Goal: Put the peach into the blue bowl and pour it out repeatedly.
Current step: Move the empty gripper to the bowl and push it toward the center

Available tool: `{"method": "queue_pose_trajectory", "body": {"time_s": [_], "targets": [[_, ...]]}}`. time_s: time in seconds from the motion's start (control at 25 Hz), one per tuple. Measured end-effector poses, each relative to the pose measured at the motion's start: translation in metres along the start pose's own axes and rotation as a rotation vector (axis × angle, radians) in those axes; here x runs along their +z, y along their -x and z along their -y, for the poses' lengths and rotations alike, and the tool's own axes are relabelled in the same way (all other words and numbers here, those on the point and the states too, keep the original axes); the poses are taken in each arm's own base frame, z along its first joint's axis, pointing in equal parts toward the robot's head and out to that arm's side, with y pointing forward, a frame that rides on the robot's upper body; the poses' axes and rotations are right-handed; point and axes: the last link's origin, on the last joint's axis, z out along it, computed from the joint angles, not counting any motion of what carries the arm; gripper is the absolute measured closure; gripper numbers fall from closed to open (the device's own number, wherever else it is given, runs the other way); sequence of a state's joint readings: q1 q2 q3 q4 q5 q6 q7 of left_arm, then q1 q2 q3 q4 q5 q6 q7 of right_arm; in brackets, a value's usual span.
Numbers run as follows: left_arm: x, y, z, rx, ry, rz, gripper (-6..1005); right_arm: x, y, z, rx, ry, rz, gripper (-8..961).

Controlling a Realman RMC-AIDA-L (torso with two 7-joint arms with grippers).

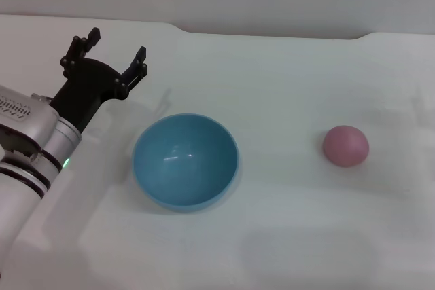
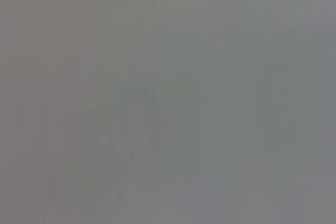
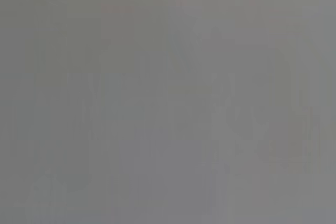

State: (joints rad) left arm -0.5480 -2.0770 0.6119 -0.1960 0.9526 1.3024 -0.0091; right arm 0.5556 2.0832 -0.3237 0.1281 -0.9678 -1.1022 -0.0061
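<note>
One peach (image 1: 345,145) far right of left gripper (image 1: 115,44)

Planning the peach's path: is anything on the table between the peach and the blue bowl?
Nothing visible: only bare white table lies between the peach and the empty blue bowl.

Empty blue bowl (image 1: 185,161) upright, pink peach (image 1: 345,145) well apart
</note>
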Motion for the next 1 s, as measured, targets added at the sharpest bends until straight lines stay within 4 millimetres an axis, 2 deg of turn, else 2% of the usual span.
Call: {"method": "queue_pose_trajectory", "body": {"time_s": [0.36, 0.6, 0.64, 0.68, 0.8, 1.0], "targets": [[0.004, 0.002, 0.003, -0.026, -0.030, 0.027, 154, 0.013, 0.005, -0.007, -0.006, 0.024, -0.012, 299], [0.016, -0.002, 0.015, -0.140, -0.128, 0.021, 154, 0.017, 0.009, -0.007, -0.010, 0.024, -0.004, 300], [0.028, -0.008, 0.018, -0.164, -0.110, 0.010, 154, 0.018, 0.010, -0.006, -0.012, 0.023, 0.000, 300], [0.028, -0.008, 0.018, -0.164, -0.110, 0.010, 154, 0.018, 0.010, -0.006, -0.012, 0.023, 0.000, 300], [0.050, -0.017, 0.025, -0.208, -0.066, 0.022, 155, 0.019, 0.011, -0.006, -0.012, 0.023, 0.001, 300], [0.091, -0.031, 0.037, -0.316, 0.076, 0.160, 155, 0.018, 0.010, -0.007, -0.008, 0.023, -0.003, 300]]}}
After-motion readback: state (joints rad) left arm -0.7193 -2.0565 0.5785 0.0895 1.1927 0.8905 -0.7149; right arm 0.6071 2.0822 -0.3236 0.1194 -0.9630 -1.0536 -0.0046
